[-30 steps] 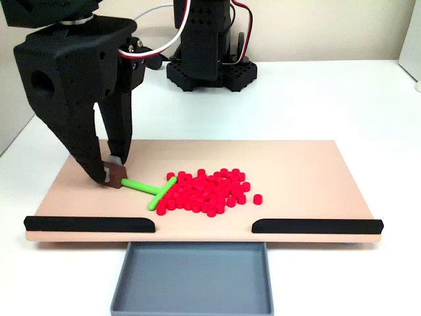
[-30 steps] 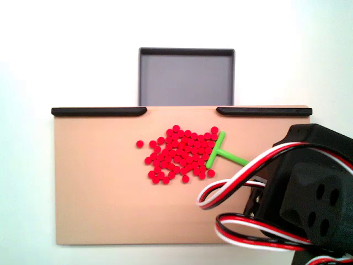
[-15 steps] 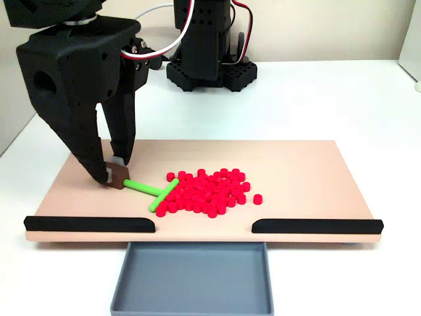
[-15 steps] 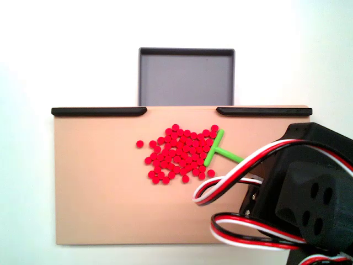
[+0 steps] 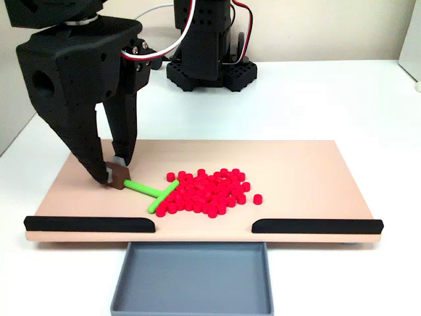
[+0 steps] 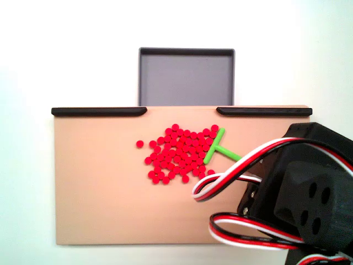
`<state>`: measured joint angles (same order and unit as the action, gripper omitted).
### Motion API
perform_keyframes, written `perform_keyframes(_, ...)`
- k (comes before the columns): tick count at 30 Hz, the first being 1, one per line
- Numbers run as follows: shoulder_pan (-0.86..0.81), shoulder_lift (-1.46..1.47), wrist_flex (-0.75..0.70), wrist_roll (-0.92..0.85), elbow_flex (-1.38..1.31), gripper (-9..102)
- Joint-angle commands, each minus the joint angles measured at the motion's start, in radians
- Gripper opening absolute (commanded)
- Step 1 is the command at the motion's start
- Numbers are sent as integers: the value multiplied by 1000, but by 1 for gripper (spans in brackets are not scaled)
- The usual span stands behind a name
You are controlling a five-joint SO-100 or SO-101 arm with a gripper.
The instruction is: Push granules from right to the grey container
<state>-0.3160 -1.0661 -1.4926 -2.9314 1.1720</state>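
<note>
In a fixed view my black gripper (image 5: 113, 172) stands at the left of the tan board (image 5: 309, 171), shut on the small brown block at the end of a green T-shaped stick (image 5: 156, 193). The stick's crossbar rests against the left side of the red granules (image 5: 209, 191), a loose cluster mid-board. The grey container (image 5: 192, 276) sits empty below the board's front edge, at the gap between two black strips. From above, the granules (image 6: 177, 154) lie left of the stick (image 6: 214, 146), the grey container (image 6: 186, 77) is at the top, and the arm hides the fingertips.
Black strips (image 5: 90, 224) (image 5: 317, 226) line the board's front edge on either side of the gap. The arm's base (image 5: 207, 69) stands behind the board. Red, white and black wires (image 6: 231, 182) loop over the board's lower right in the view from above.
The stick has edged slightly toward the granules, its crossbar pressing a little further into the cluster's side. The wire loop has shifted left in the view from above.
</note>
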Motion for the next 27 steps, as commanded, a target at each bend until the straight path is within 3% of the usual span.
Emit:
perform_keyframes(1, 14, -32, -3, 12, 0, 0)
perform_keyframes(27, 34, -31, 3, 74, 0, 0)
